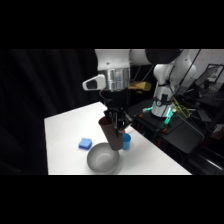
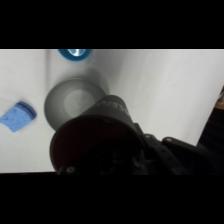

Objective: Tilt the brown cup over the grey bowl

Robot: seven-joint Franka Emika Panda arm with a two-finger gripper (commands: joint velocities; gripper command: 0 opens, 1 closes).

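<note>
Grey bowl [image 1: 103,158] resting near the front edge of the white tabletop [image 1: 65,130], wide and round, inside looking bare — nothing to be made out in it from the side view. Same bowl [image 2: 70,102] in the wrist view, seen from above as a dark ring with a paler floor, again with nothing visible in it.

Brown cup [image 1: 110,133] lifted clear of the tabletop, tilted, one end up in the hand [image 1: 118,125] and the other end slanting down over the bowl's far rim, well above it. Whether anything sits inside the cup cannot be told. In the wrist view, brown cup [image 2: 95,137] filling the lower middle as a big dark blur, overlapping the bowl's lower right edge.

Hand pinching the brown cup, coming down from above, the cup held just under the black linkage.

Blue cup [image 1: 126,141] standing upright on the tabletop just right of the bowl and right behind the brown cup — shorter than it, contents not to be seen. Its rim [image 2: 75,52] cut off at the top edge of the wrist view, beyond the bowl.

Small blue block [image 1: 84,144] lying flat on the tabletop to the left of the bowl, near it but apart; also at the left edge of the wrist view [image 2: 17,117].
</note>
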